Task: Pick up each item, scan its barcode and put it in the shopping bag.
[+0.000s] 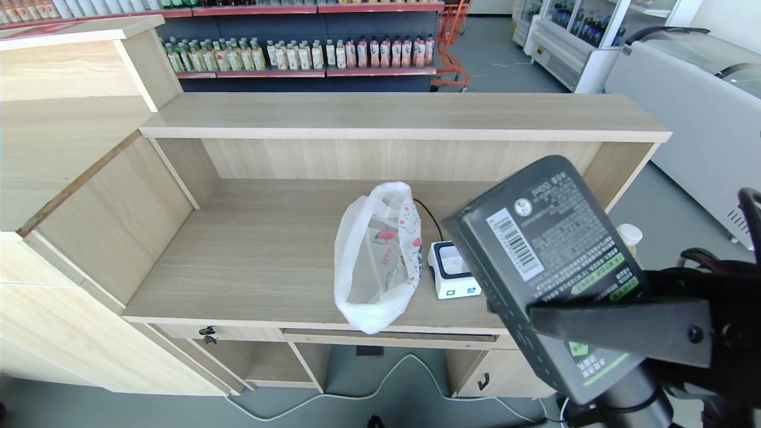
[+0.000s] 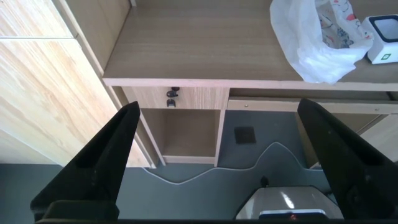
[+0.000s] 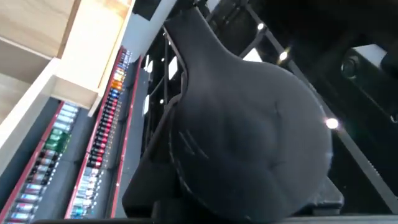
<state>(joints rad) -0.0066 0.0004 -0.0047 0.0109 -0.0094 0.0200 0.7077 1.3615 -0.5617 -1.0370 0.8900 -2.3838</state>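
Observation:
My right gripper (image 1: 574, 333) is shut on a dark grey pouch (image 1: 553, 255), held high and close to the head camera at the right of the counter. The pouch's white barcode label (image 1: 515, 244) faces up toward that camera. In the right wrist view the pouch (image 3: 249, 137) bulges between the fingers. A white plastic shopping bag (image 1: 377, 255) stands open on the wooden counter (image 1: 255, 249), with a small white scanner (image 1: 453, 270) right beside it. My left gripper (image 2: 219, 112) is open and holds nothing, raised in front of the counter; the bag (image 2: 317, 37) and scanner (image 2: 382, 37) lie beyond it.
The counter has a raised back ledge (image 1: 404, 116) and side walls. A white-capped bottle (image 1: 629, 235) peeks out behind the pouch. A drawer with a lock (image 2: 171, 96) sits under the counter, and a cable (image 1: 410, 362) runs over the floor. Store shelves stand behind.

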